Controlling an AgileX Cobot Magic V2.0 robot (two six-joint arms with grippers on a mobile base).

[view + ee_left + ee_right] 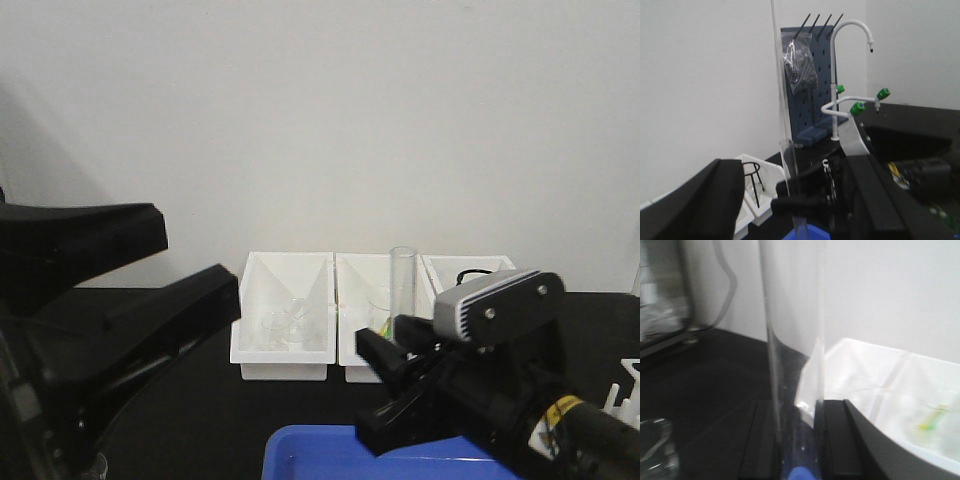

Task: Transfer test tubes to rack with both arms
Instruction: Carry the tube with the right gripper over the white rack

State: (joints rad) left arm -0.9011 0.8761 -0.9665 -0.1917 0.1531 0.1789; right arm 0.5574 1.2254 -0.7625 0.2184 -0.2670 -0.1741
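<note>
My right gripper [393, 347] is shut on a clear test tube [402, 282], which it holds upright in front of the middle white bin. In the right wrist view the test tube [792, 330] stands between the two black pads of the right gripper [798, 440]. My left gripper [200, 262] is open at the left with nothing in it. In the left wrist view the left gripper [796, 172] has its fingers [715, 200] spread, and the test tube [787, 160] and the right arm show ahead of them. The white rack [626, 385] peeks in at the far right edge.
Three white bins [285, 355] stand in a row against the back wall, with glassware [283, 322] in the left one. A blue pegboard [815, 75] and a white faucet [850, 60] stand beyond the right arm. A glass vessel [655, 440] sits on the black table.
</note>
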